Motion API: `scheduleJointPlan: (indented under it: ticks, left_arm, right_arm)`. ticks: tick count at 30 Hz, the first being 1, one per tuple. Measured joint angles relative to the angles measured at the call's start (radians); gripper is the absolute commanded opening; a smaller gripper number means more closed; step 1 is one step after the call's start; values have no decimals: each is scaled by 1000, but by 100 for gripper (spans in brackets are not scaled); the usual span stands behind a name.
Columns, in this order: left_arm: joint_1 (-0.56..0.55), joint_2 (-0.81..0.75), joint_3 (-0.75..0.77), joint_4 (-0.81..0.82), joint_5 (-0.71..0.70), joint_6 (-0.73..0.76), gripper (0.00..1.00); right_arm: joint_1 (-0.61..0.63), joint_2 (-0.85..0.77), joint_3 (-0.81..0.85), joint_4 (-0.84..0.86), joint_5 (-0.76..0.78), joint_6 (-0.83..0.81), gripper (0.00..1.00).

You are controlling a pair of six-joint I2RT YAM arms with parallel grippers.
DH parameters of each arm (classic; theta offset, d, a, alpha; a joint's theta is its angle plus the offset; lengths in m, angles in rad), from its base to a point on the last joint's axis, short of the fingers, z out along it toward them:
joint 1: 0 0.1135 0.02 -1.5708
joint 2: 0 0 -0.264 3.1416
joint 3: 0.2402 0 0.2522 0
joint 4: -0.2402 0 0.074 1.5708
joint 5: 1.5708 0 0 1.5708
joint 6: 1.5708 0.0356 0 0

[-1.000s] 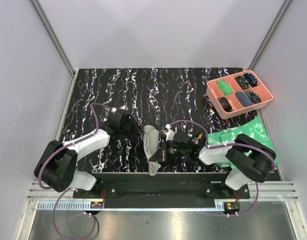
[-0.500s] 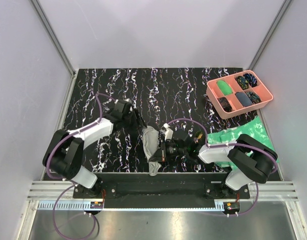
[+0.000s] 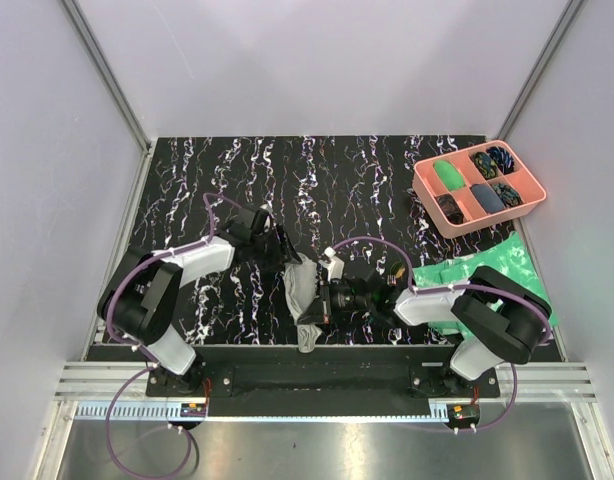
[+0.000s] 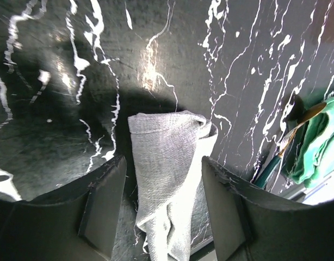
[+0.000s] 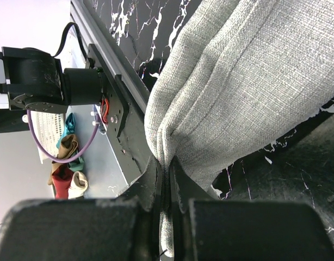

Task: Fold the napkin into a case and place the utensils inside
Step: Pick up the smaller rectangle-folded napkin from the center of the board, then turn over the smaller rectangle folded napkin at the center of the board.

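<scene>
Looking through the right wrist camera, I see the right gripper (image 5: 168,182) clamped on a fold of the napkin (image 5: 237,81). The grey cloth is squeezed thin between its fingers and bulges out beyond them.

From above, the napkin (image 3: 300,285) is a bunched, narrow strip on the table (image 3: 337,180). It lies between the two arms, and its near end reaches the table's front edge. The right gripper (image 3: 314,315) holds it low on that strip.

The left gripper (image 3: 284,256) sits at the napkin's far end. In its wrist view the left gripper (image 4: 162,163) has its jaws spread, one finger either side of the napkin (image 4: 167,174). One pad is so close to the cloth that I cannot tell whether it touches.

The utensils (image 3: 392,272) lie on the table to the right of the napkin and apart from it, just beside the green sheet (image 3: 487,265). The left wrist view shows the utensils (image 4: 281,147) by a teal handle and a brownish one. The pink tray (image 3: 427,190) stands at the far right.
</scene>
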Motion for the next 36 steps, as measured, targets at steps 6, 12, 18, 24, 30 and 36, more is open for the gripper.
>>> scheduleJointPlan:
  ticks: [6,12,18,24,30,36]
  left_arm:
    - [-6,8,-25,28,15,-14,50]
    - [-6,8,-37,53,18,-17,33]
    - [-6,9,-39,58,12,-14,10]
    - [-6,-22,-34,-10,-67,17,0]
    - [-6,-135,42,-225,-239,72,0]
    - [-7,-245,116,-411,-417,99,0]
  right_arm:
    - [0,17,8,0,-8,-7,0]
    - [0,37,22,0,-11,-13,0]
    - [0,53,36,0,-17,-22,0]
    - [0,85,64,0,-35,-29,1]
    - [0,157,151,-2,-58,-32,9]
    - [0,287,249,83,-95,12,18]
